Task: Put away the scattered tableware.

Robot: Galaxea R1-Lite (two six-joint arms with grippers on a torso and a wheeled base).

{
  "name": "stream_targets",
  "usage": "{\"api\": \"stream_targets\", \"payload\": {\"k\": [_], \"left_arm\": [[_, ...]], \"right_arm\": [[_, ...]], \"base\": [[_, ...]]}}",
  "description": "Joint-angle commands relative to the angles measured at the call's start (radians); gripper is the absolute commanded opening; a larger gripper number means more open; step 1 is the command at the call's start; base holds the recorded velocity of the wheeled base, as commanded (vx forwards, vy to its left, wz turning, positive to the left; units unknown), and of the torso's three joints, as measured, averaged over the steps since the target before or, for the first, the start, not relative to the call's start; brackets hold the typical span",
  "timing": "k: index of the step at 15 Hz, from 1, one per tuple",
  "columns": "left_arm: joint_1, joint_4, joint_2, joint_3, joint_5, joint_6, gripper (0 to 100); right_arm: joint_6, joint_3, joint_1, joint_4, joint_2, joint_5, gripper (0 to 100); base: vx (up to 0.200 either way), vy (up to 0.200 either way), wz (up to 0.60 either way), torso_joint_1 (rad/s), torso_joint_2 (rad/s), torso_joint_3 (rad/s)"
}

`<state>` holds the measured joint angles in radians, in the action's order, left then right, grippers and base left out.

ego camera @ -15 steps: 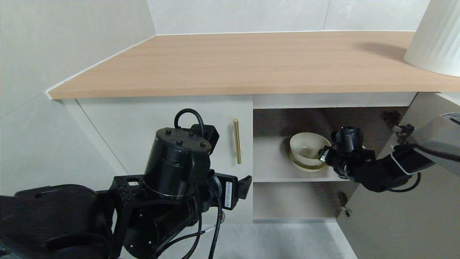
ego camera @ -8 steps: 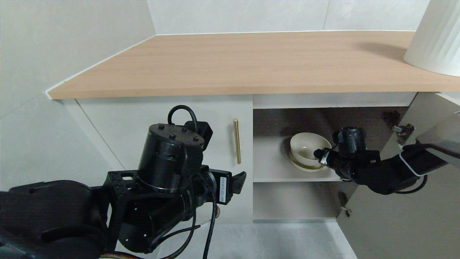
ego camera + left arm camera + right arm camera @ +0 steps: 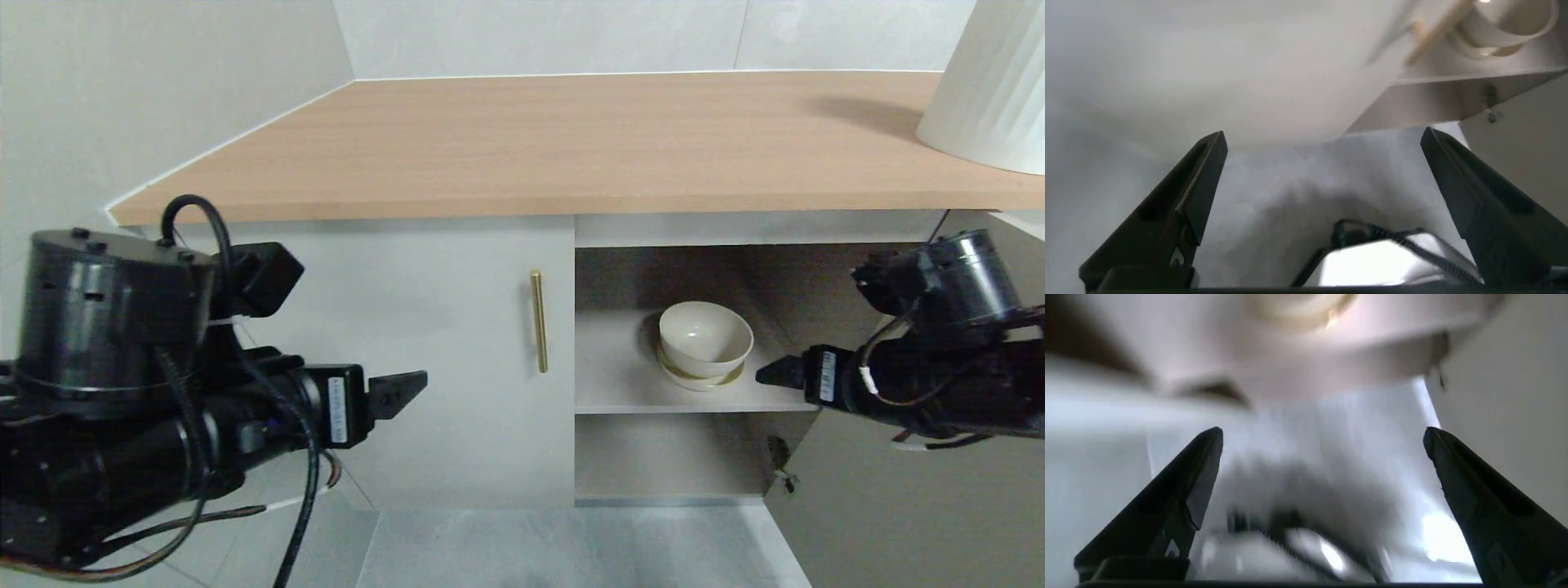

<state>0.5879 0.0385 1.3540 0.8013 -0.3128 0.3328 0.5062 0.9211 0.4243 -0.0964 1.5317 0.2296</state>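
**Head view.** A white ribbed object (image 3: 992,90) stands on the wooden surface (image 3: 522,147) and is cut off by the top and right edges; what it is cannot be made out. The cabinet (image 3: 408,294) below has one closed door with one brass handle (image 3: 537,320) and one open compartment. On the upper shelf (image 3: 612,380) of that compartment stands one cream bowl (image 3: 706,336), upright, glossy and round, resting on one shallow dish (image 3: 702,378) with a darker rim. The bowl hides most of the dish. The left end effector (image 3: 404,385) hangs in front of the closed door, well apart from the bowl. The right end effector (image 3: 771,374) sits just beside the shelf's front edge, near the bowl but apart from it.

**Left wrist view.** The left end effector (image 3: 1323,139) is released, its two fingers (image 3: 1196,204) spread wide with nothing between them. The bowl (image 3: 1498,20) is cut off by the frame edge, and the handle (image 3: 1437,28) is blurred.

**Right wrist view.** The right end effector (image 3: 1323,437) is released, its two fingers (image 3: 1470,498) wide apart and holding nothing. The bowl (image 3: 1298,304) shows as a blurred pale rim, cut off at the edge.
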Motion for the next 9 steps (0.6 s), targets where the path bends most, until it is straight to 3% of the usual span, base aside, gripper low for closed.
{"api": "stream_targets", "payload": {"k": [1,3,6,9], "left_arm": [[-0.034,-0.048,-0.150,-0.071,0.009,0.000,100],[-0.080,-0.071,-0.185,-0.082,0.023,0.000,100],[-0.077,-0.071,-0.176,-0.077,0.029,0.000,100],[-0.076,-0.072,-0.156,-0.082,0.024,0.000,100]], "right_arm": [[-0.025,-0.051,0.068,-0.095,-0.223,-0.013,100],[-0.023,-0.107,0.070,-0.102,-0.274,-0.016,100],[-0.034,-0.142,0.073,-0.100,-0.298,-0.019,100],[-0.043,-0.146,0.077,-0.098,-0.283,-0.027,100]], "base": [[0.000,0.000,0.00,0.000,0.00,0.000],[0.000,0.000,0.00,0.000,0.00,0.000],[0.000,0.000,0.00,0.000,0.00,0.000],[-0.200,0.000,0.00,0.006,0.00,0.002]]}}
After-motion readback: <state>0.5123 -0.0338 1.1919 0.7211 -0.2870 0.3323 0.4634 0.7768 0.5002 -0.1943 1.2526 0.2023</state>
